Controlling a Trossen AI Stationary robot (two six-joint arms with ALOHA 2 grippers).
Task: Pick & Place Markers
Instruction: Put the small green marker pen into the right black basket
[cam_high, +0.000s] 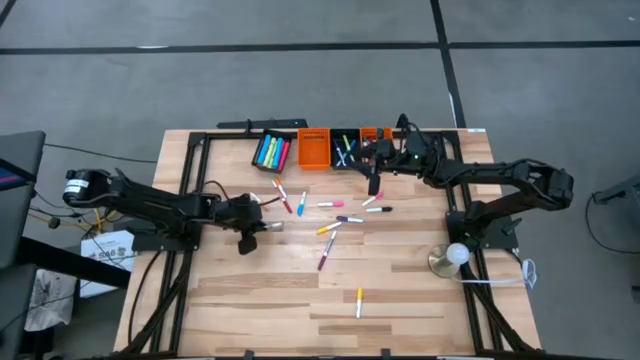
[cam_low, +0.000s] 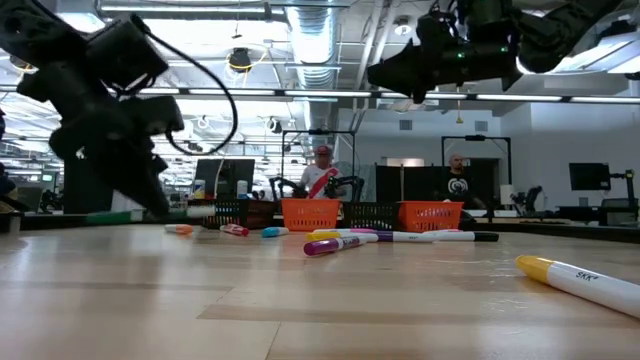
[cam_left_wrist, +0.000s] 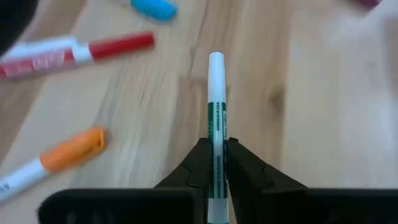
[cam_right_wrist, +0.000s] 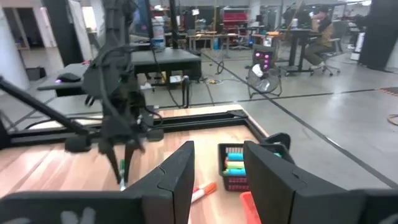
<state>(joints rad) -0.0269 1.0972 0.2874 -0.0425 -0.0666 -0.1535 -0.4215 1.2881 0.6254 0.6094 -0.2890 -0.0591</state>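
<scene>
Markers lie scattered mid-table, w/ one yellow-capped marker alone nearer the front edge; more sit in the bins along the far edge: a black bin w/ blue, green, yellow and red ones, an orange bin, another black bin and a 2nd orange bin.

Left arm reaches in from the table's left side, raised above the wood and sloping steeply down to it. Left tool is down at table level w/ fingers pinched together on a green-and-white marker; the marker pokes straight out past the tips, white end fwd. Next to it in the left wrist view: a red marker, an orange-capped marker, a blue cap.

Right arm comes from the right side, elbow bent, wrist up over the far-edge bins. Right tool hangs well above the table, fingers apart, nothing between them.

Low view: two persons stand in the room behind.
</scene>
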